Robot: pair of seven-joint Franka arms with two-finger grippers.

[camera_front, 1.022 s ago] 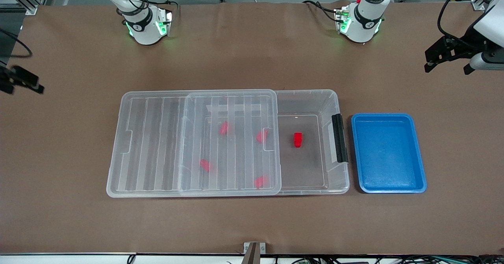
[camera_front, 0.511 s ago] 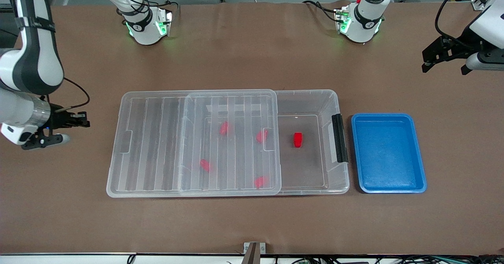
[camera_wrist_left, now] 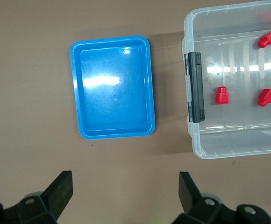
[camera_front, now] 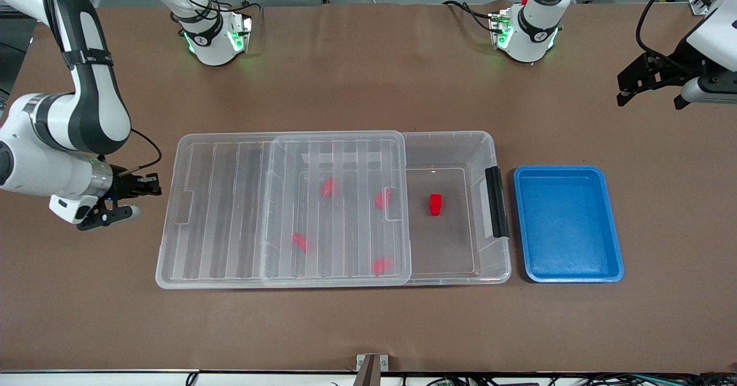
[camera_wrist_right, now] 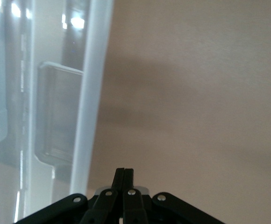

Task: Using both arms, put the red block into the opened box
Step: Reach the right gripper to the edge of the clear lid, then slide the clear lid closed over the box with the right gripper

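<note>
The red block [camera_front: 436,204] [camera_wrist_left: 221,95] lies in the uncovered part of the clear box [camera_front: 496,144] [camera_wrist_left: 191,140], near its black latch [camera_front: 496,200]. The ribbed clear lid [camera_front: 230,201] [camera_wrist_right: 91,93] lies slid toward the right arm's end, covering most of the box. My right gripper [camera_front: 155,187] [camera_wrist_right: 124,171] is shut on nothing, low beside the lid's short edge and apart from it. My left gripper [camera_front: 650,99] [camera_wrist_left: 124,186] hangs open and empty over bare table at the left arm's end.
Several other red pieces [camera_front: 327,187] lie in the box under the lid. A blue tray [camera_front: 567,223] [camera_wrist_left: 113,95] stands beside the latch end, toward the left arm's end of the table. Brown table surface surrounds the box.
The right arm has swung in from the table's edge to the lid's short end, and its gripper has shut. The left arm has barely moved.
</note>
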